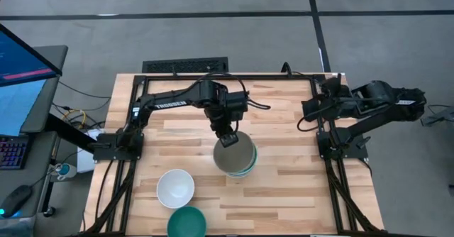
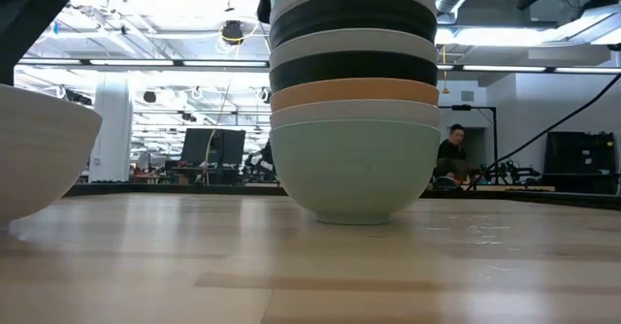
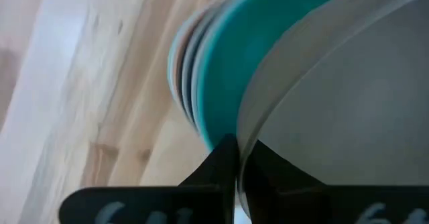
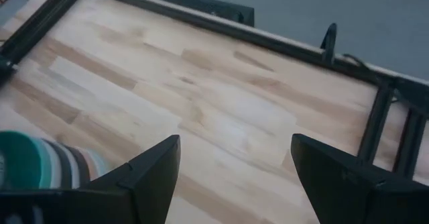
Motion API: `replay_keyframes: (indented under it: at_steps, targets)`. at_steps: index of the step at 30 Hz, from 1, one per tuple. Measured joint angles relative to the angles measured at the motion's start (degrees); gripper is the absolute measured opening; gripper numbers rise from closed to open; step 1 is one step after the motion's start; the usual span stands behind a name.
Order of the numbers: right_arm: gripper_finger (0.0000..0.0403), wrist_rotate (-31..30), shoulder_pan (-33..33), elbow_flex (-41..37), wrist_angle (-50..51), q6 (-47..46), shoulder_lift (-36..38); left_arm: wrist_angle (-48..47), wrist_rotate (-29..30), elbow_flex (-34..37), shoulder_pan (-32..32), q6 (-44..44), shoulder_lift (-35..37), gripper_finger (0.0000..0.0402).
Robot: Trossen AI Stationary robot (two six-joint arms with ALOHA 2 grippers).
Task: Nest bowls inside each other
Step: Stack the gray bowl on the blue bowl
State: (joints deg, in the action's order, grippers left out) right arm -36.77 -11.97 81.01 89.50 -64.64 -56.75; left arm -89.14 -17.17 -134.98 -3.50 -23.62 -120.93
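Note:
A stack of nested bowls point(image 1: 247, 168) stands on its mint green bottom bowl point(image 2: 351, 174) at mid-table. In the low view white, orange and black bowls rise above it, with turquoise point(image 3: 224, 70) near the top. A grey-taupe bowl point(image 1: 235, 157) lies uppermost, and my left gripper point(image 1: 227, 139) is shut on its far rim. A white bowl point(image 1: 175, 188) and a dark teal bowl point(image 1: 186, 223) sit upright on the table nearer the near edge. My right gripper point(image 4: 234, 177) waits open at the table's right edge, away from the bowls. My left gripper pinches the grey-taupe bowl's rim point(image 3: 247, 133) on its far side, one finger point(image 3: 275, 170) inside the bowl and one point(image 3: 218, 163) outside. The fingers come from above, pointing down. The bowl sits upright in the turquoise bowl on top of the stack; whether it rests there fully, I cannot tell.
A black frame point(image 1: 213, 77) runs around the table's far and side edges. Bare wood lies to the right of the stack point(image 1: 291, 173). A monitor and keyboard point(image 1: 14, 88) stand off the table's left side. A person point(image 2: 451, 154) sits in the room beyond.

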Motion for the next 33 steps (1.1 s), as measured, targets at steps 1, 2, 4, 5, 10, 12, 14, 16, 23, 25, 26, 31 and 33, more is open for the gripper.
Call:
replay_keyframes:
  at_steps: [1, 2, 4, 5, 10, 12, 14, 16, 23, 25, 26, 31, 33]
  targets:
    - [0.0306, 0.5, 0.0, -0.4, -0.4, 0.0, 0.0, -0.6, 0.0, 0.0, 0.1, 0.0, 0.2, 0.0]
    - [0.0306, 0.9, 0.0, -0.8, -1.1, 0.0, 0.1, -0.4, -0.1, 0.0, 0.2, 0.0, 0.3, 0.0]
    - [0.0306, 1.2, 0.0, -1.1, -2.4, 0.2, 0.1, -0.1, -0.2, 0.0, 0.4, -0.1, 0.4, 0.0]
    - [0.0306, 1.1, 0.0, -1.1, -3.0, 0.5, 0.0, -0.1, -0.2, 0.0, 0.4, -0.2, 0.4, 0.0]
    - [0.0306, 1.1, 0.0, -1.1, -5.0, 2.1, 0.1, 0.6, -0.2, 0.0, 0.3, -0.1, 0.4, 0.0017]
    - [0.0306, 1.2, 0.0, -1.1, -5.6, 2.1, 0.1, 1.0, -0.2, 0.0, 0.2, 0.2, 0.4, 0.0027]
    - [0.0306, 2.3, 0.0, -1.1, -7.9, 2.4, 0.1, 2.1, -0.3, 0.0, 0.2, 0.4, 0.4, 0.0035]
    - [0.0306, 4.3, 0.0, -1.1, -12.1, 4.8, 0.1, 2.9, -0.4, 0.0, 0.2, 0.4, 0.4, 0.0041]
    - [0.0306, 9.3, 0.0, -1.1, -29.1, 15.8, -0.7, 2.4, -0.8, 0.0, 0.2, 1.3, 0.4, 0.0047]
    - [0.0306, 9.4, 0.0, -1.1, -29.9, 16.1, -0.8, 1.5, -1.0, 0.0, 0.2, 1.3, 0.8, 0.0048]
    - [0.0306, 9.4, 0.0, -1.1, -30.0, 16.1, -0.9, 1.3, -1.1, 0.0, 0.3, 1.3, 1.0, 0.0048]
    - [0.0306, 9.8, 0.0, -1.1, -30.0, 16.2, -2.8, -0.5, -2.8, 0.0, 0.3, 0.5, 1.4, 0.0048]
    - [0.0306, 9.8, 0.0, -1.1, -30.0, 16.3, -3.5, -0.2, -3.3, 0.0, 0.3, 0.5, 1.4, 0.0048]
